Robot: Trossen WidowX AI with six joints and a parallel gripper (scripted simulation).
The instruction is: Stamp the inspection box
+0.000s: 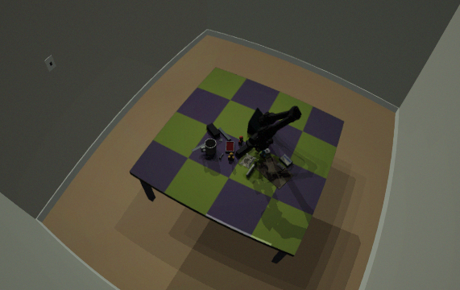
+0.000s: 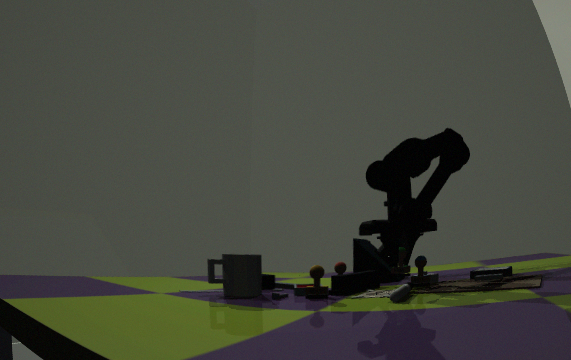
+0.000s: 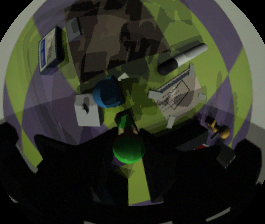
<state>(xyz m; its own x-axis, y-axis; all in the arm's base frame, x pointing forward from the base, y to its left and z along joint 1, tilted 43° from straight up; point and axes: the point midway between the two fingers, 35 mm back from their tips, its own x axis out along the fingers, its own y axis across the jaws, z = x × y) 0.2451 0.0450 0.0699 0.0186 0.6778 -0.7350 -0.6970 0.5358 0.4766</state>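
Observation:
My gripper (image 2: 401, 250) (image 3: 128, 131) is shut on the green-knobbed stamp (image 2: 402, 268) (image 3: 128, 150), which hangs upright a little above the table. Its printing face and any lettering are hidden. The card (image 1: 247, 161) (image 3: 175, 97), a pale sheet with taped corners and a drawn box, lies flat to the right of the held stamp in the wrist view. The red ink pad (image 1: 230, 146) (image 2: 305, 286) lies open at the lower right in the wrist view. A blue-knobbed stamp (image 2: 420, 261) (image 3: 108, 93) stands close beside the held one, on a pale block or base.
A yellow-knobbed stamp (image 1: 231, 155) (image 2: 317, 272) and a red-knobbed stamp (image 1: 241, 138) (image 2: 340, 268) stand near the pad. A mug (image 1: 210, 148) (image 2: 241, 276) is farther out. A marker (image 1: 250, 170) (image 3: 183, 59) lies beside the card. A brown mat (image 3: 90, 47) and a labelled box (image 3: 51, 51) lie beyond the blue-knobbed stamp.

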